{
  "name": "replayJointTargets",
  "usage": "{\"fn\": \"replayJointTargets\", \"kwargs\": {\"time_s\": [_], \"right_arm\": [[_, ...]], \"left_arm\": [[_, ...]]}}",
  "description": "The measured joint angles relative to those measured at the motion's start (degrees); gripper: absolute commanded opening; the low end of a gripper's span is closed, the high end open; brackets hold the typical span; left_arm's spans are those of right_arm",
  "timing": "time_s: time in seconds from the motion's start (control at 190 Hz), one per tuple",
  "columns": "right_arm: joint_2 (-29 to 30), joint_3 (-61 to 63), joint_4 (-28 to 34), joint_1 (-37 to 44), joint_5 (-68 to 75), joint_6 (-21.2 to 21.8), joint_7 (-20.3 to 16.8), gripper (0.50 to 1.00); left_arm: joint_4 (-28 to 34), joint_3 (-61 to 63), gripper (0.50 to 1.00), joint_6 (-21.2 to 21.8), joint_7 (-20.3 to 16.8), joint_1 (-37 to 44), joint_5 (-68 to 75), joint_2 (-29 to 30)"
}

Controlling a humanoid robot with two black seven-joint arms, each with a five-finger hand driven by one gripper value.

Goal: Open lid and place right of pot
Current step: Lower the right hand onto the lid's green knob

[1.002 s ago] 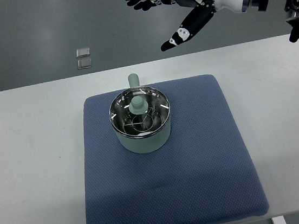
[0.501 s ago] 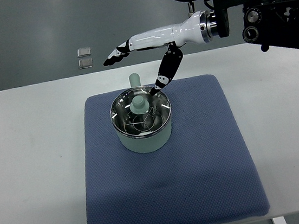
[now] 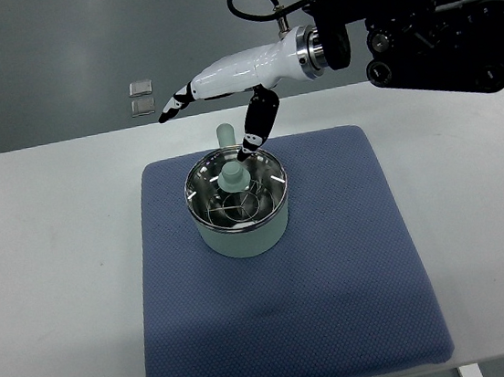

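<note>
1. At the far left of the scene, two small clear squares (image 3: 141,99) lay on the grey floor beyond the white desk (image 3: 50,268); no left arm showed anywhere.
2. A blue mat (image 3: 340,306) covered the middle of the desk, and on it stood the pale green pot (image 3: 240,229), its stubby handle (image 3: 224,136) pointing away from the robot.
3. The glass lid (image 3: 235,189) was seated on the pot, its green knob (image 3: 233,175) upright at the centre.
4. The right hand (image 3: 219,100) hovered over the pot's far rim, fingers (image 3: 175,101) stretched wide to the left and holding nothing, the thumb (image 3: 254,133) angled down just beside the knob.
5. The knob sat directly below and slightly toward the robot from that hand, so the grasp appeared to call for a short descent, fingers and thumb closing either side.
6. To the right, bare mat beside the pot seemed the likely spot for the lid, with the dark forearm (image 3: 435,28) reaching in from that edge.
</note>
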Motion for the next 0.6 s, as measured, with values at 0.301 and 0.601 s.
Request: {"fn": "replayJointTargets", "kwargs": {"time_s": [0.301,0.601], "right_arm": [[3.4,-1.7,-1.7,0.0,-2.8,-2.2,-2.1,0.872],[4.2,-3.6,-1.9,-0.9,-6.5,-4.1,-2.6,0.872]], "left_arm": [[0.0,0.0,1.0,0.0,0.0,0.0,0.0,0.0],[0.0,0.0,1.0,0.0,0.0,0.0,0.0,0.0]]}}
